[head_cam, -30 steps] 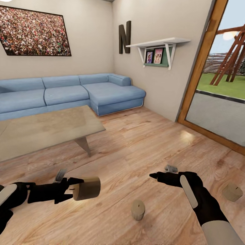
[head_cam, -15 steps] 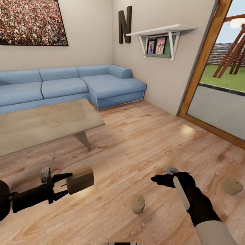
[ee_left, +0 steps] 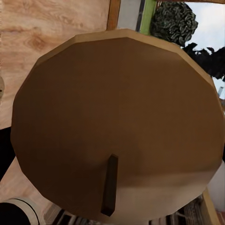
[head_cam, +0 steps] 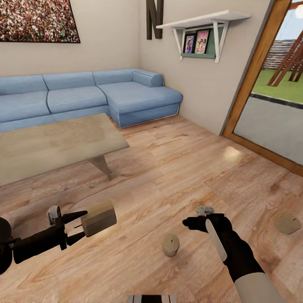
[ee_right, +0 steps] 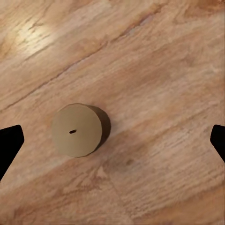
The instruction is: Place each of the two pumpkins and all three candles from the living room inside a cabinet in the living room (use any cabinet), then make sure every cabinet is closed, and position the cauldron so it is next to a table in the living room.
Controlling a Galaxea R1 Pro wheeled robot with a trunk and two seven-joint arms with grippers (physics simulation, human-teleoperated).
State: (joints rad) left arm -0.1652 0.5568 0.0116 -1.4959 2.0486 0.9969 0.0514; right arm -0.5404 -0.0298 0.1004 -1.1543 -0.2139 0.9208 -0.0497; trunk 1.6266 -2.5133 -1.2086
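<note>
My left gripper is shut on a beige-tan candle, held on its side above the wood floor; in the left wrist view the candle's wick end faces the camera up close. A second candle stands upright on the floor just left of and below my right gripper, which is open; in the right wrist view this candle lies between the widely spread fingertips. A third candle lies on the floor at the far right. The low table stands behind my left arm.
A blue corner sofa lines the back walls. The glass garden door with its wooden frame is on the right. A white wall shelf hangs above. Open plank floor lies between table and door.
The camera has tilted down, shifting the whole picture. My left arm has drawn back to the left with the candle. The right gripper has come closer to the standing candle.
</note>
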